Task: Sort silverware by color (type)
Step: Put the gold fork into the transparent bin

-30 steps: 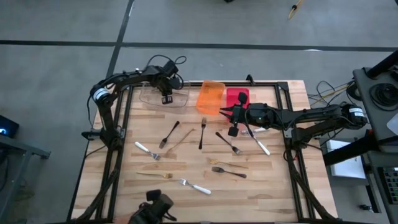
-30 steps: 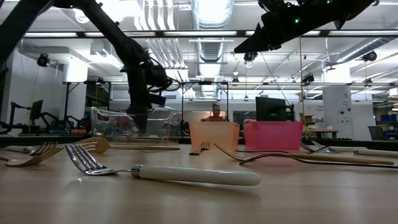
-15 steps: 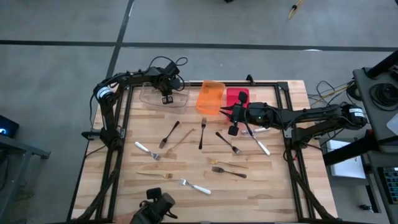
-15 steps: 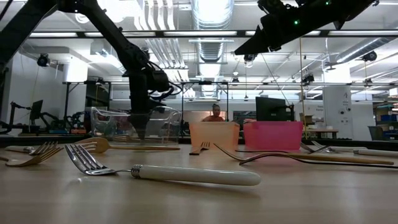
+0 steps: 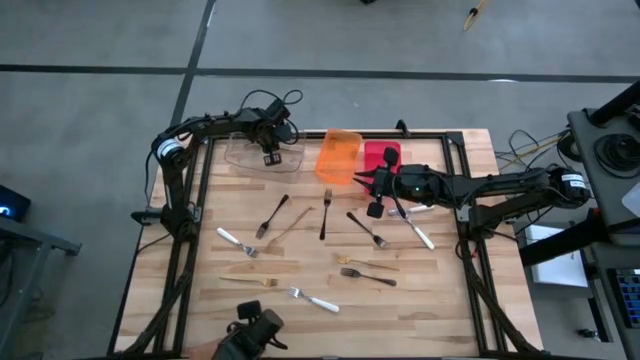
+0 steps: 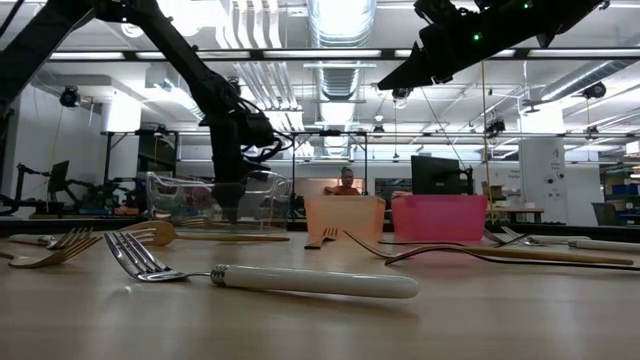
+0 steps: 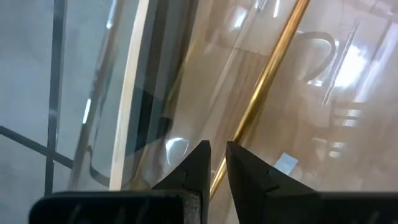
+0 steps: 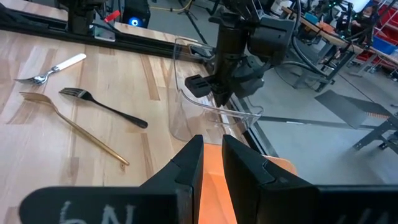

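My left gripper (image 5: 271, 157) reaches down into the clear bin (image 5: 240, 152) at the table's far left, shut on nothing above a gold utensil (image 7: 273, 68). My right gripper (image 5: 360, 179) hangs high over the near edge of the orange bin (image 5: 340, 155), nearly shut, with nothing between its fingers (image 8: 186, 162). The rest of the silverware lies flat on the wooden table. It includes black forks (image 5: 272, 213) (image 5: 325, 215), gold pieces (image 5: 250, 281) (image 5: 365, 263) and silver forks with pale handles (image 5: 315, 299) (image 6: 270, 280). The gold utensil's slim handle (image 7: 225, 163) lies behind my left gripper's two empty fingertips. The fingers come from above, pointing steeply down into the clear bin. The handle runs on past the fingertips at a slant, and its far end lies outside the frame.
A red bin (image 5: 382, 155) stands right of the orange one at the far edge. More silverware (image 5: 420, 235) lies under the right arm. A black camera mount (image 5: 250, 335) sits at the near edge. A person (image 6: 347, 180) shows far off behind the bins.
My left gripper has sunk a little deeper into the clear bin with nothing between its fingers.
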{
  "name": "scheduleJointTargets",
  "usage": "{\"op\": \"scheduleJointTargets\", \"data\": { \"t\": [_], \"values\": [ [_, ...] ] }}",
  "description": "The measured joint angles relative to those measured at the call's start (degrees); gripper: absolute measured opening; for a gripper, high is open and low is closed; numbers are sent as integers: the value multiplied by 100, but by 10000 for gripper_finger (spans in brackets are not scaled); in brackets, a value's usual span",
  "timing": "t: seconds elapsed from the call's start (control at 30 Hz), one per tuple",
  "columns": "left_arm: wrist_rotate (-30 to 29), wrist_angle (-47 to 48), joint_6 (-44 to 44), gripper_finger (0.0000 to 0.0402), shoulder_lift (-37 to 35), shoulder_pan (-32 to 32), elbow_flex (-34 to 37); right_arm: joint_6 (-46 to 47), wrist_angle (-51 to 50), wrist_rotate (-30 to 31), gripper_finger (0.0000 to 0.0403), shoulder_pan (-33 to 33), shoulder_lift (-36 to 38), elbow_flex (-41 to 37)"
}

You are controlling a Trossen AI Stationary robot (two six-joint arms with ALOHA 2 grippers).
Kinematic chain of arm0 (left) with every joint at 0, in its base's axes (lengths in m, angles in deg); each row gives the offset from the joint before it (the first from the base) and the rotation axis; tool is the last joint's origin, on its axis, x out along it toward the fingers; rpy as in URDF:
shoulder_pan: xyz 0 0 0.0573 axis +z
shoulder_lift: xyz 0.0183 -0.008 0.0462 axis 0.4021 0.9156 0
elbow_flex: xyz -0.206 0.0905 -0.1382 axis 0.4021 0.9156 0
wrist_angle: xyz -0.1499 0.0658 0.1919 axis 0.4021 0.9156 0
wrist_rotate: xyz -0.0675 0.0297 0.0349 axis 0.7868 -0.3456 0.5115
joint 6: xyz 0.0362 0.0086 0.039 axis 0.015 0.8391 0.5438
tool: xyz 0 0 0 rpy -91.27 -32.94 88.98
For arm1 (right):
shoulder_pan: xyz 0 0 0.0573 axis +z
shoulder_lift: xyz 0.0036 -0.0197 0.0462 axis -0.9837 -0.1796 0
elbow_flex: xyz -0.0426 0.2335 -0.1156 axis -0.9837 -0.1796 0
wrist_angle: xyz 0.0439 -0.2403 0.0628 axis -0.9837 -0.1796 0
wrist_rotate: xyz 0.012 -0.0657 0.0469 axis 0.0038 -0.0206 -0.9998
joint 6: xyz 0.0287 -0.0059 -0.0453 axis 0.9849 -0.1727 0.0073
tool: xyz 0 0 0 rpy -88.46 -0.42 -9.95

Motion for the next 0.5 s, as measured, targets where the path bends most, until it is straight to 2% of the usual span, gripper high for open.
{"op": "scheduleJointTargets", "data": {
  "t": [0.2,0.5],
  "values": [
    [6,124,-8,38,-16,-11,-10,-5,-2,0,52,0,0,0],
    [400,1240,-201,38,-53,-11,-256,-12,-19,0,52,0,0,0]
  ]
}}
